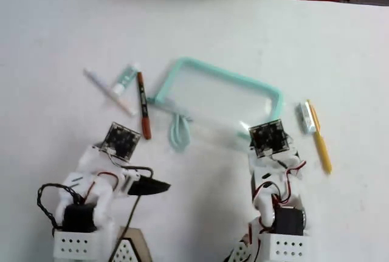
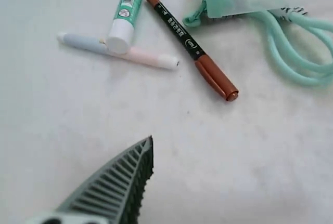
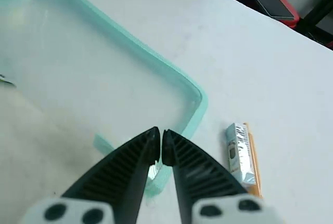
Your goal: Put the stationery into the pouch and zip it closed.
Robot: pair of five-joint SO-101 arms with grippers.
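R fingers [image 3: 132,169], tips together, over pouch [image 3: 151,57] corner

Bright, even light over the table [image 1: 61,31] (soft shadows, glare on the pouch [image 1: 219,98]).

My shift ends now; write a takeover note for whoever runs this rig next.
Left pincer: low over the table, near the brown marker, glue stick and pastel pen left of the pouch.
Right pincer: shut, nothing visibly held, at the pouch's near right corner; yellow pen and wrapped eraser lie beyond.
Done: nothing packed.
Left: load all five, zip shut.
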